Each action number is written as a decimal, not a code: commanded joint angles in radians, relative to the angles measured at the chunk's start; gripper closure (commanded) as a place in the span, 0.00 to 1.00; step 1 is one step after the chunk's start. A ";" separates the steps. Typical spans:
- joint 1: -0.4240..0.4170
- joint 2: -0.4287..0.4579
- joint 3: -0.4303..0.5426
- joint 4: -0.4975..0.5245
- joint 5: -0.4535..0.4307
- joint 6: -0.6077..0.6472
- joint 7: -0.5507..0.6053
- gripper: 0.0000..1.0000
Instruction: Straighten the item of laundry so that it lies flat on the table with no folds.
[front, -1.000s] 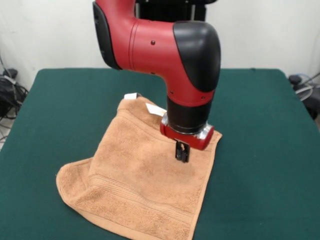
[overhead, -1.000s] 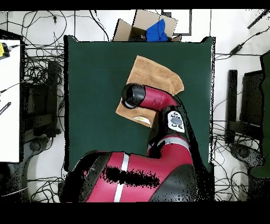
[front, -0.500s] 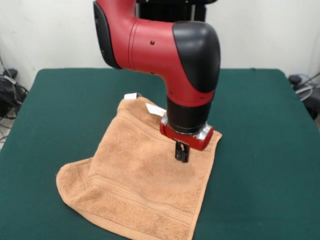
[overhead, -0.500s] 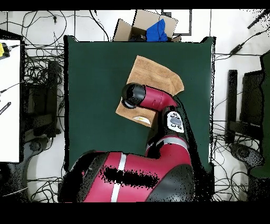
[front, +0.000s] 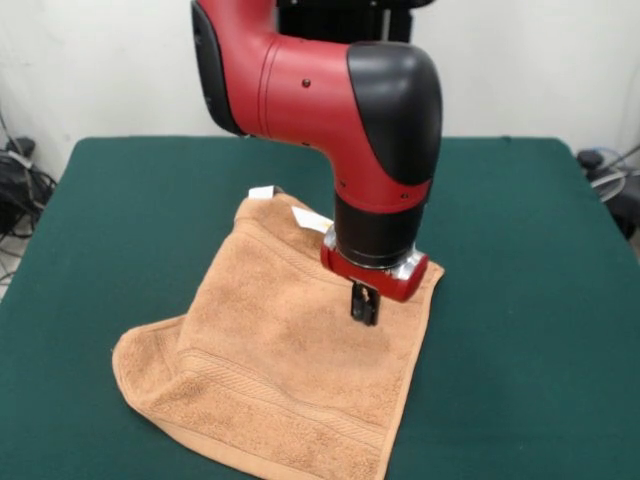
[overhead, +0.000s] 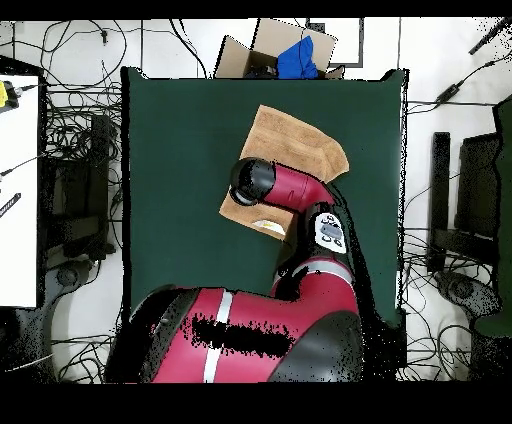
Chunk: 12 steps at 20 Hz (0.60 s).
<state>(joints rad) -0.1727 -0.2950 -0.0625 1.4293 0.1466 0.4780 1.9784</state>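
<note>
The soft, limp peach-orange terry-cloth towel (front: 290, 370) lies doubled on the dark green felt desk (front: 520, 300); the tool (front: 364, 308), fingers together just above it, should pinch the folded near-left corner.

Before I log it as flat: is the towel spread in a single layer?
No: in the front view the towel has a folded-under layer sticking out at its lower left edge.

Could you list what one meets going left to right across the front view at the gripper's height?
Bare green table → orange towel → gripper over the towel's right part → towel's right edge → bare table again.
</note>
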 joint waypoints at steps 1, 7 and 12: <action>0.045 0.095 0.044 0.158 0.091 -0.140 0.322 1.00; 0.028 0.092 0.109 0.229 0.154 -0.210 0.310 1.00; 0.022 0.054 0.150 0.300 0.215 -0.215 0.308 1.00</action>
<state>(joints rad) -0.1685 -0.3194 -0.0677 1.5427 0.2842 0.3280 1.9784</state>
